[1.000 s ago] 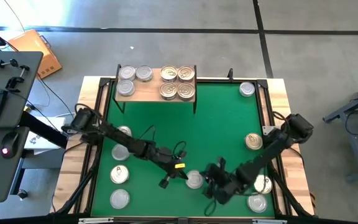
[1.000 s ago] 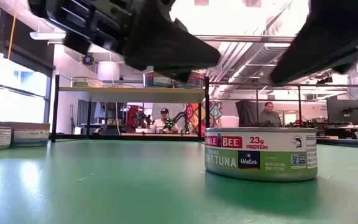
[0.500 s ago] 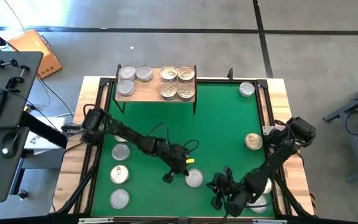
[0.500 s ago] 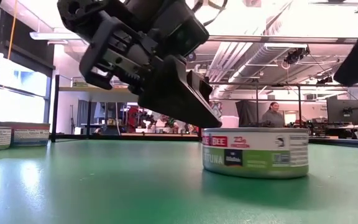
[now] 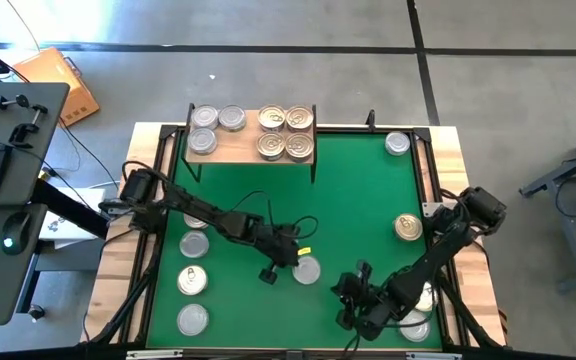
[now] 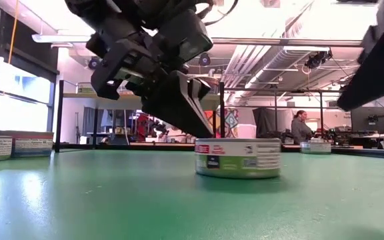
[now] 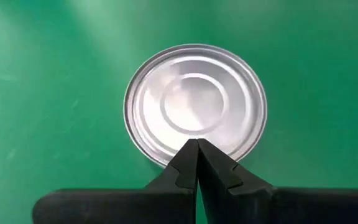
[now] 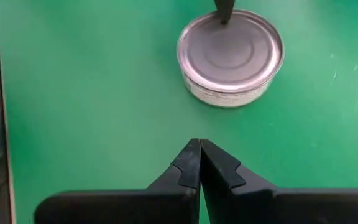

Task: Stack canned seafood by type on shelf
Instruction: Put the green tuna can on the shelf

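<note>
- My left claw [image 5: 291,262] is shut tight and holds nothing — its tip touches the rim of the silver tuna can [image 5: 307,270], which has slid farther in. It isn't picked up yet.
- My right claw [image 8: 198,149], shut and empty too, has pulled back.
- The shelf [image 5: 251,146] is far ahead — other cans [image 5: 194,244] sit close by.

Your left arm reaches from the table's left edge toward its near middle, wrist angled downward; the left gripper [image 5: 290,262] has its fingers [image 7: 188,163] pressed together, tips low over the surface. Your right arm folds back from the right edge; the right gripper [image 5: 351,292] sits near the front edge, fingers [image 8: 190,158] closed.
</note>
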`<state>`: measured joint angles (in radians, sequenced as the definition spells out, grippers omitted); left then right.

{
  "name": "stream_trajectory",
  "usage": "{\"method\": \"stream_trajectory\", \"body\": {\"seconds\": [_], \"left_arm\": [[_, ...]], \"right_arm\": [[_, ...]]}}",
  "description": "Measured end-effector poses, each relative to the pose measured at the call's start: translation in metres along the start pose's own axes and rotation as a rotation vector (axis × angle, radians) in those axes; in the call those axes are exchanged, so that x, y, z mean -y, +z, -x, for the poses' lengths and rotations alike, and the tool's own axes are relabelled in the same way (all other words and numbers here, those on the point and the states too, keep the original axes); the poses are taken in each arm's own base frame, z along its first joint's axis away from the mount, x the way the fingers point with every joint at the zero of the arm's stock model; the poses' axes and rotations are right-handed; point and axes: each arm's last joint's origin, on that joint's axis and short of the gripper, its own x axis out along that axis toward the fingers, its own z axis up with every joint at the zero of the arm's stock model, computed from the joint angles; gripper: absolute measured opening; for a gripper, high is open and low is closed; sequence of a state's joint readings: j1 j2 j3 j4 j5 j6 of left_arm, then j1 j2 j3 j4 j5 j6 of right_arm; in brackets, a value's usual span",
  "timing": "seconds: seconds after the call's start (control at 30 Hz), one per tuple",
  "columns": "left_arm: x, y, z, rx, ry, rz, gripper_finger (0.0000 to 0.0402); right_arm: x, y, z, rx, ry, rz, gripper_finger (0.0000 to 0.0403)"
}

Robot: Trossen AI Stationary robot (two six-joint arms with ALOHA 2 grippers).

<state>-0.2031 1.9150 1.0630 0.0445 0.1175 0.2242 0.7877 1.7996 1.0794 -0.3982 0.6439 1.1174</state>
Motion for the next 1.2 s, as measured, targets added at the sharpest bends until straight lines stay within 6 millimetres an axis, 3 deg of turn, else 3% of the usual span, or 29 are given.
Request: {"method": "stream_trajectory", "body": {"seconds": [0.27, 0.53, 0.87, 1.2], "left_arm": [[-0.002, 0.006, 0.022, -0.049, 0.100, -0.015, 0.0000], [-0.002, 0.026, 0.039, 0.104, 0.070, 0.011, 0.0000], [-0.015, 0.009, -0.008, 0.161, 0.136, 0.056, 0.0000], [-0.019, -0.003, -0.025, 0.134, 0.148, 0.076, 0.0000]], "right_arm": [[0.002, -0.001, -0.021, -0.011, -0.029, 0.005, 0.0000], [-0.002, -0.008, -0.036, -0.007, -0.012, -0.020, 0.0017], [-0.004, -0.006, -0.039, 0.020, -0.001, 0.030, 0.0139], [-0.007, 0.000, -0.041, 0.055, 0.029, 0.130, 0.0177]]}}
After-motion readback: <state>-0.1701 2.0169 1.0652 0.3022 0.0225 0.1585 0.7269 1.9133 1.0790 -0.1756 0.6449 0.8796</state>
